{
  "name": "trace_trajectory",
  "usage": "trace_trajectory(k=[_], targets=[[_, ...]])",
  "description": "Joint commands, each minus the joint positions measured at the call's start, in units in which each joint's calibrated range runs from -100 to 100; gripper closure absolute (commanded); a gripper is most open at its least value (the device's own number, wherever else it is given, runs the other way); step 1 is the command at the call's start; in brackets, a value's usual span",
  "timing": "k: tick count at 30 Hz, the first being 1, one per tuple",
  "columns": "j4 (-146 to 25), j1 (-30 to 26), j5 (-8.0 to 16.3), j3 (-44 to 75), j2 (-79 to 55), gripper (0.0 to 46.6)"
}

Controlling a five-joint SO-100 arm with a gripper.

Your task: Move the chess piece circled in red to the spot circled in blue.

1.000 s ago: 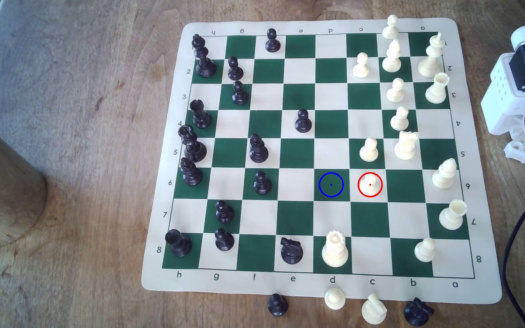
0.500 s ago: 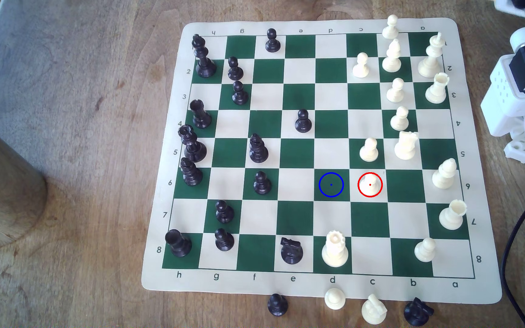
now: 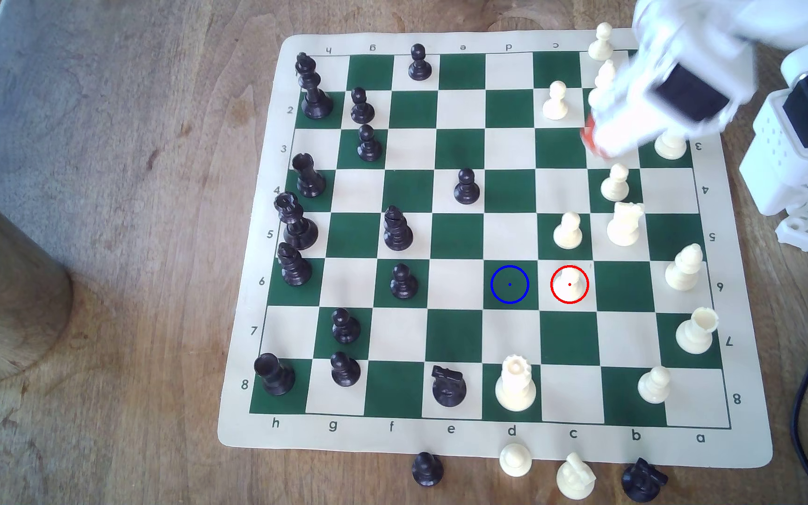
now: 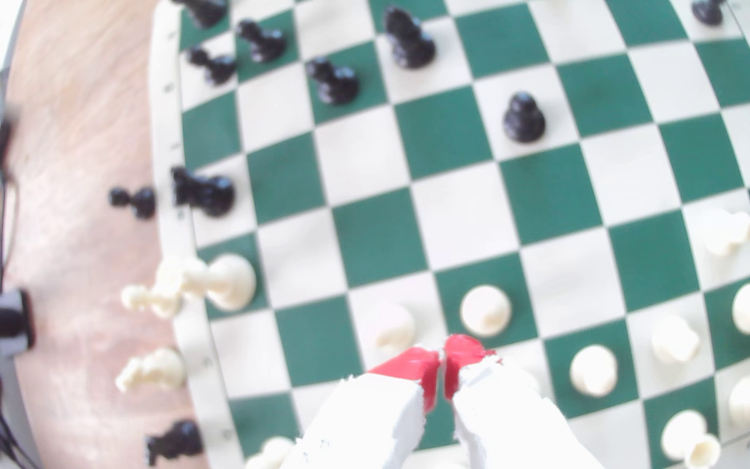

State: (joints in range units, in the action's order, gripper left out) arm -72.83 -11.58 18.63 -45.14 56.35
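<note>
Now gripper (image 3: 592, 141) swung over board's far right, jaws together, empty; pawn (image 3: 568, 286) untouched, blue-ringed square (image 3: 509, 284) vacant; approach under way

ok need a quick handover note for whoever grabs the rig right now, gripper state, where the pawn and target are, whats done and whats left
Gripper: shut with nothing between its red tips, blurred in the exterior view above the cream pieces near the board's upper right.
Chess piece: the cream pawn stands upright on its red-ringed cream square in row 6, untouched.
Spot: the blue-ringed dark green square, free, directly to the exterior view's left of the pawn.
Done: nothing on the board yet; the arm is over it but well short of the pawn.
Left: open the gripper, come down on the pawn, grip, lift, shift one square over, release.
</note>
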Motion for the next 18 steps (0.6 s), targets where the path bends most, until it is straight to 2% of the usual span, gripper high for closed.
trace_trajectory(k=[1, 4, 8, 13, 18], targets=[[-3.09, -4.10, 2.74, 5.80, -3.97, 42.1], [-4.08, -5.59, 4.05, 6.43, -6.60, 35.0], [-3.34, -7.78, 5.76, 6.43, -10.00, 31.3], [0.10, -9.81, 7.23, 6.43, -14.67, 29.1], [5.10, -9.66, 7.62, 5.80, -20.18, 29.4]])
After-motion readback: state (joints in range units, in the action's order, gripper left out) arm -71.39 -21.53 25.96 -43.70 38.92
